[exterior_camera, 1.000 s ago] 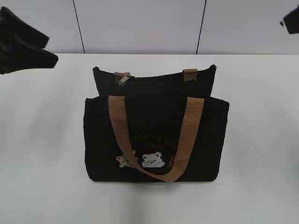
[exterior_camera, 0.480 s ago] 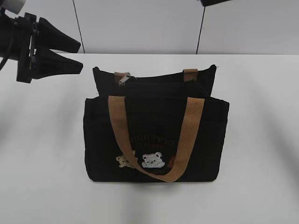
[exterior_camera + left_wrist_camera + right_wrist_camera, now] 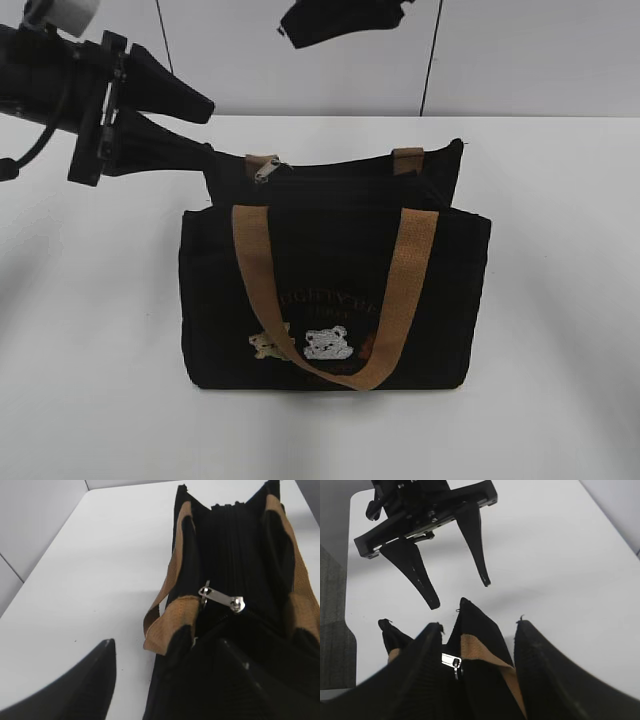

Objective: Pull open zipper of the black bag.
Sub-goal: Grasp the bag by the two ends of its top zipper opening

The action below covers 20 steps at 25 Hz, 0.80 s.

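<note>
White table point(image 3: 90, 350) carries the black bag point(image 3: 330, 300) upright at centre, left tool point(image 3: 205, 130) spread wide and empty at bag's upper-left corner, right tool point(image 3: 345, 20) half-spread, empty above bag, zipper point(image 3: 266, 170) pull near bag's left end, unobstructed.

Ext. cam stands in front of the table point(image 3: 90, 330), roughly chest height, looking down at a slant toward the back wall; mid-distance, whole black bag point(image 3: 330, 290) in frame.

Left wrist cam sits close in at the bag's left end, looking along its top edge, zipper point(image 3: 221, 598) pull near centre, own fingertips point(image 3: 90, 680) at the bottom.

Right wrist cam hangs above the bag, looking down and across toward the left gripper point(image 3: 460, 592); own fingers point(image 3: 545, 670) low in frame.

All three share the bag's top w/ the silvery pull; ext. & right wrist share the left gripper too.
</note>
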### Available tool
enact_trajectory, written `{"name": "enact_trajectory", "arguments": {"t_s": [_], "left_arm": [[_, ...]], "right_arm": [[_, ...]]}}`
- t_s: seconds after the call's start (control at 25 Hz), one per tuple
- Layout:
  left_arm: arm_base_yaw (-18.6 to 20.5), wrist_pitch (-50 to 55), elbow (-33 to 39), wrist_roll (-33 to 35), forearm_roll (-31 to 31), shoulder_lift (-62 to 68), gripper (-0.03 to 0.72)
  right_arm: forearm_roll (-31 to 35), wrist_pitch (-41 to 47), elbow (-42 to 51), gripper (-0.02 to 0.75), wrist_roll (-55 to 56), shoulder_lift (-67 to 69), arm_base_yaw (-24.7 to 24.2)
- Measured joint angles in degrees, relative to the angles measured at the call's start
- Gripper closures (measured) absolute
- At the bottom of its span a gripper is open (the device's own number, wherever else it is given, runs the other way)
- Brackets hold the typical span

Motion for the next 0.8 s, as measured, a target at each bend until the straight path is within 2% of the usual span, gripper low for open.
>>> {"name": "enact_trajectory", "arguments": {"t_s": [0.16, 0.56, 0.68, 0.8], "left_arm": [[-2.3, -2.4, 0.0, 0.0, 1.2, 1.2, 0.220], [-2.4, -3.3, 0.0, 0.0, 1.7, 5.7, 0.244], [-2.4, -3.3, 0.0, 0.0, 1.6, 5.8, 0.314], [-2.4, -3.3, 0.0, 0.0, 1.5, 5.8, 0.473]], "right_arm": [[0.0, 0.4, -0.1, 0.377, 0.3, 1.9, 1.4], [0.3, 0.8, -0.4, 0.377, 0.5, 3.1, 1.5], [0.3, 0.8, -0.4, 0.377, 0.4, 4.4, 1.5], [0.2, 1.3, -0.4, 0.377, -2.9, 5.1, 2.2]]}}
